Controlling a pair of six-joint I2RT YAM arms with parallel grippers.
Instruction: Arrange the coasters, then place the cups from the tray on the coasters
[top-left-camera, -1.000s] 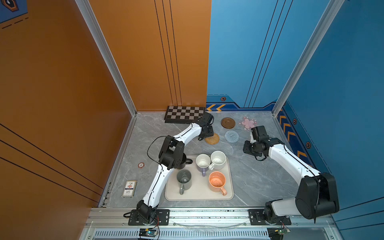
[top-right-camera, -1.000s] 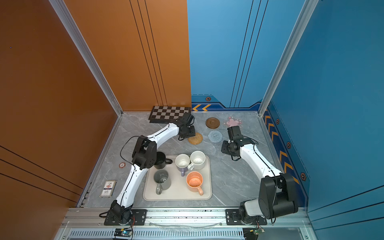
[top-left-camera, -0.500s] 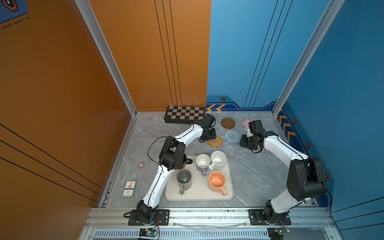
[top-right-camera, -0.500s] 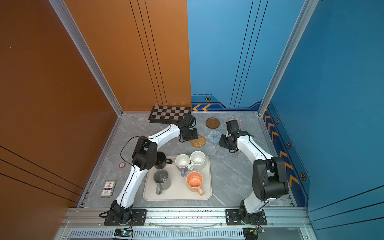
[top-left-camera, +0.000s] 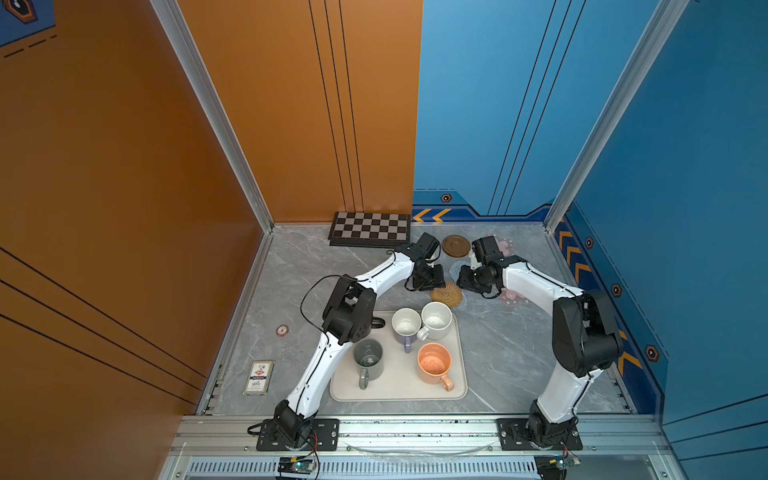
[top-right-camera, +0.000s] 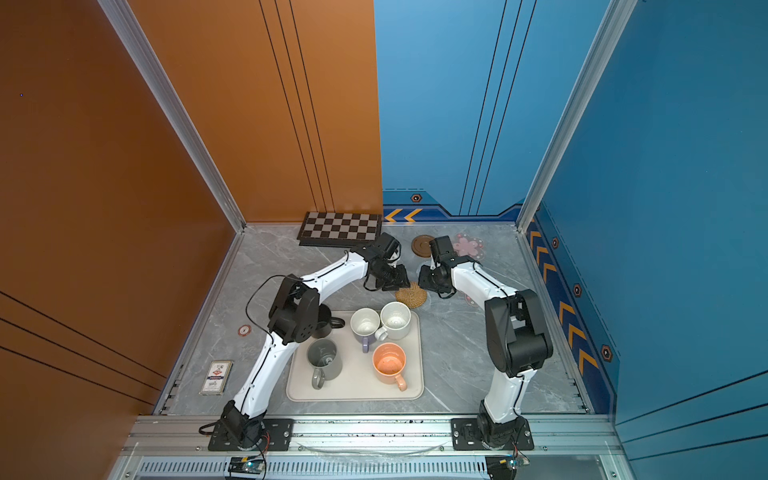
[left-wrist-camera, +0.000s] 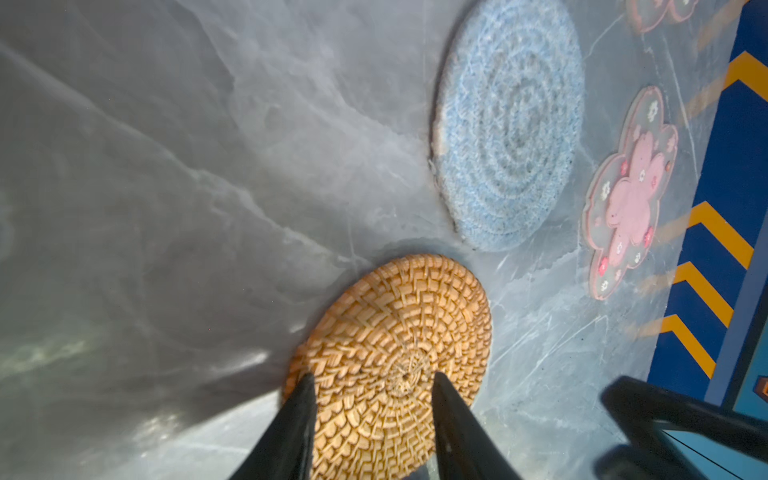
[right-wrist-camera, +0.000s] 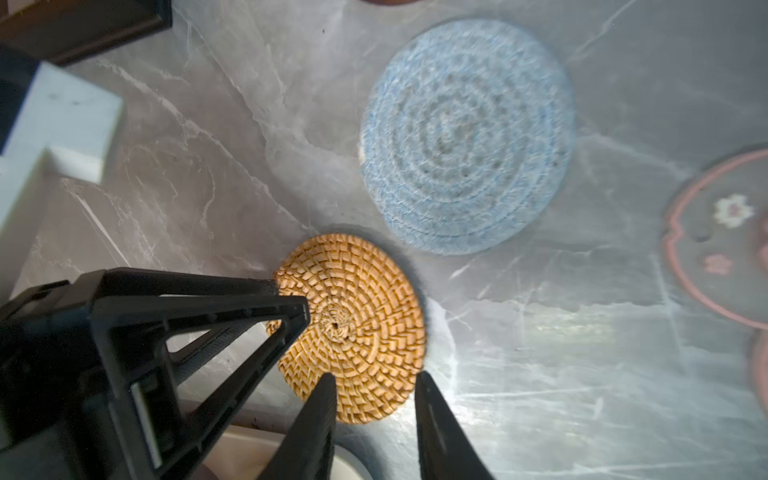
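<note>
So, everything hangs on the rattan coaster (top-left-camera: 446, 296) right now. It lies flat on the table just past the far rim of the tray (top-left-camera: 399, 395), and both arms crowd over it. The left gripper (left-wrist-camera: 372, 376) comes in from the left with its fingers spread and nothing between them. One tip is at the coaster's edge, the other near its woven middle. Whether the tips actually touch the weave is hard to tell. The right gripper (right-wrist-camera: 374, 374) faces it from the opposite side, fingers also apart and empty, tips over the coaster's rim on its own side. Left looks better centred, so it's probably the one to shift it.

The coaster is round, so there's no long axis to line up with. It's flat and low though, so a pinch likely needs an edge tipped up, or else a press-and-slide.

For room, the blue crochet coaster (left-wrist-camera: 509, 124) sits just beside it with a thin gap. A pink flower coaster (left-wrist-camera: 627, 195) lies further toward the right wall, and the wooden disc (top-left-camera: 456, 245) is further back, so that side's busy. Bare table opens to the left, in front of the chequered board (top-left-camera: 370, 229). The cups (top-left-camera: 433, 361) wait on the tray, and the black cup (top-right-camera: 326, 328) is half hidden behind the left elbow.
</note>
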